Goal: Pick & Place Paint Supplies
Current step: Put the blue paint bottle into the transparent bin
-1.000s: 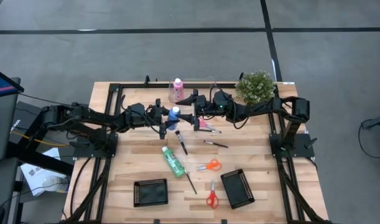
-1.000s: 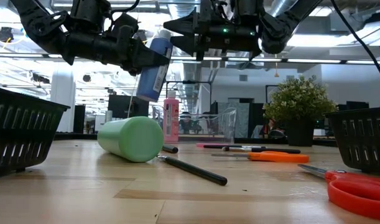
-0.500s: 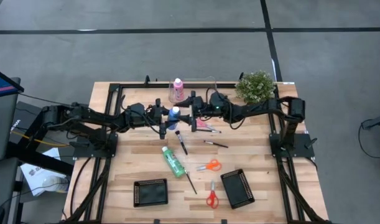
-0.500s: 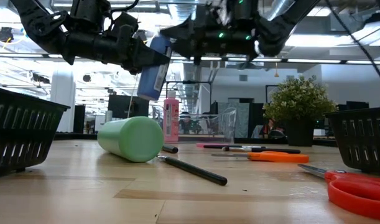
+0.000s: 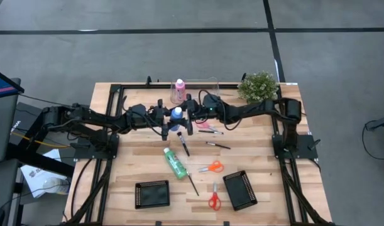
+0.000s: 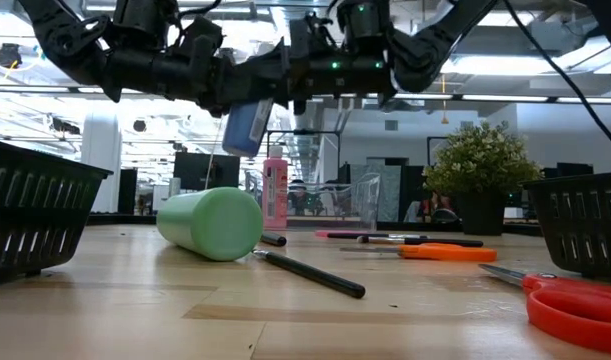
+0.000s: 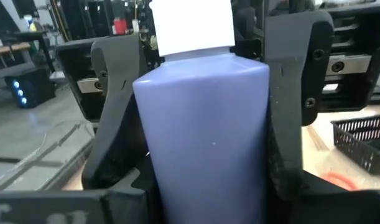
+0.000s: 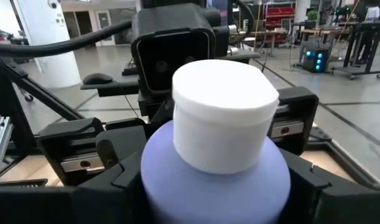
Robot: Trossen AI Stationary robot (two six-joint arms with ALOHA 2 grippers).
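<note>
A blue paint bottle [image 5: 175,117] with a white cap hangs above the table's middle, cap up and slightly tilted, with my left gripper [image 5: 171,118] shut on it. My right gripper [image 5: 183,115] reaches in level from the table's right. It is open, one finger on each side of the same bottle [image 8: 214,186]. A pink bottle [image 5: 179,90] stands on its base at the far edge. A green bottle [image 5: 175,162] lies on its side. Dark-handled brushes [image 5: 183,143] [image 5: 192,182] [image 5: 218,145] lie flat on the wood. My left gripper pinches the blue bottle's body [image 7: 149,186] by two opposite sides between its two fingers. The fingers come in level from the table's left. The bottle is lifted clear of the table [image 6: 247,125], nearly upright with its cap on top.
Two black baskets [image 5: 152,194] [image 5: 240,189] sit near the front edge. Orange scissors [image 5: 212,167] and red scissors [image 5: 213,196] lie between them. A potted plant [image 5: 257,86] stands at the far right and a clear container [image 6: 365,205] around the pink bottle.
My right gripper has moved toward the table's left and come up to the blue bottle, so its fingers now flank the bottle. The bottle has stayed in place in my left gripper.
</note>
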